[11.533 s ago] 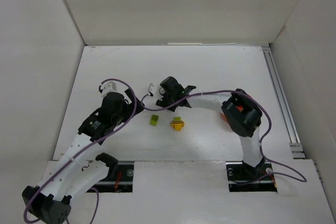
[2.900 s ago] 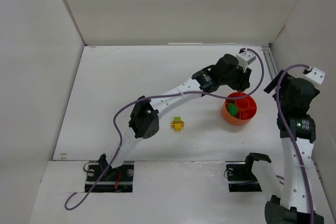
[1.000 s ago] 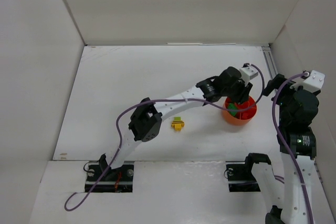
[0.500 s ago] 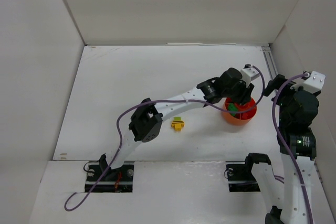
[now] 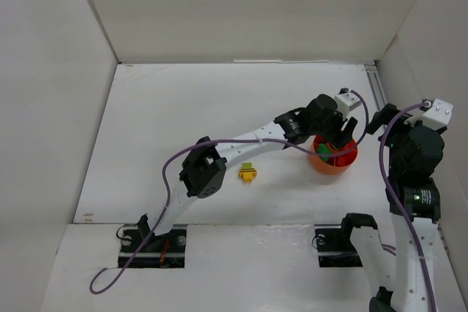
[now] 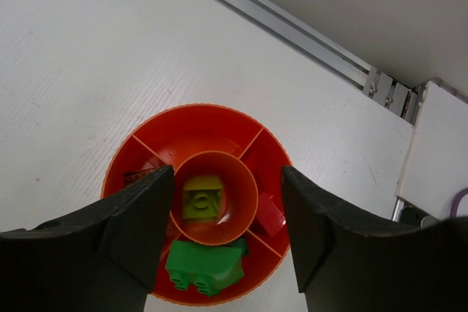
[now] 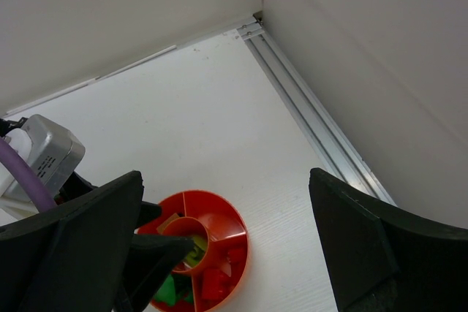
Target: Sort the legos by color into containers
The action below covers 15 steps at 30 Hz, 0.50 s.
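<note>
The orange-red bowl (image 5: pixel 344 168) stands at the right of the table, and my left gripper (image 5: pixel 338 141) is tilted over it. In the left wrist view the bowl (image 6: pixel 219 111) fills the middle. My left gripper (image 6: pixel 228 231) is open, with nothing between its fingers (image 6: pixel 139 217). A lime lego (image 6: pixel 202 196) lies in the centre cup. A green lego (image 6: pixel 205 268) fills the near compartment and a red lego (image 6: pixel 269 217) the right one. A yellow lego (image 5: pixel 247 174) sits on the table. My right gripper (image 7: pixel 227 202) is open, raised above the bowl (image 7: pixel 234 213).
An aluminium rail (image 5: pixel 389 133) runs along the table's right edge, close behind the bowl. White walls enclose the table on three sides. The left arm's elbow (image 5: pixel 202 175) hangs just left of the yellow lego. The right arm (image 5: pixel 413 173) stands upright by the right wall.
My left gripper has moved over the bowl and its fingers have drawn closer together. The lime lego seen earlier on the table is gone from there. The right arm has risen and its gripper has opened.
</note>
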Available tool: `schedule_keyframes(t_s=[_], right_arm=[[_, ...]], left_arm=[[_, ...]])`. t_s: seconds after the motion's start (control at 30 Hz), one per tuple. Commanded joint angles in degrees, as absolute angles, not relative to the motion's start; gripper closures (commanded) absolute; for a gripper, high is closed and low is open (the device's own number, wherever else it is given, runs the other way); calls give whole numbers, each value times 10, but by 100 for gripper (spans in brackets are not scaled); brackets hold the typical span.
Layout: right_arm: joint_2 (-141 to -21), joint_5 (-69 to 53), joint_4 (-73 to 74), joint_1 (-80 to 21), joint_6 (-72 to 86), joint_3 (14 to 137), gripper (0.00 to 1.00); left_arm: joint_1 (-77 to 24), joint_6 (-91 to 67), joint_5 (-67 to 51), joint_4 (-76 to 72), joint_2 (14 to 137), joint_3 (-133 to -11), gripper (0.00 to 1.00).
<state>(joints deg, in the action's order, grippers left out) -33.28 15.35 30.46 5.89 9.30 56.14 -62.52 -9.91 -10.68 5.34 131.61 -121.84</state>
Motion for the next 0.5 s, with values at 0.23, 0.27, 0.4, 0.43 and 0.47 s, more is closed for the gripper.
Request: schedule_keyframes(t_s=[0.23, 0.27, 0.4, 0.43, 0.47], right_arm=[[-328, 152, 294, 53, 99, 561, 0], [-328, 152, 294, 53, 99, 561, 0], [-328, 152, 294, 53, 99, 561, 0], [-328, 152, 294, 53, 99, 561, 0], [-323, 157, 294, 53, 99, 561, 0]], left_arm=[[-628, -84, -105, 27, 1270, -1209, 23], [-628, -84, -105, 21, 1257, -1198, 20], [-628, -84, -68, -6, 1205, -1143, 2], [-628, -79, -62, -15, 1193, -1128, 0], [-628, -79, -54, -28, 1180, -1114, 0]])
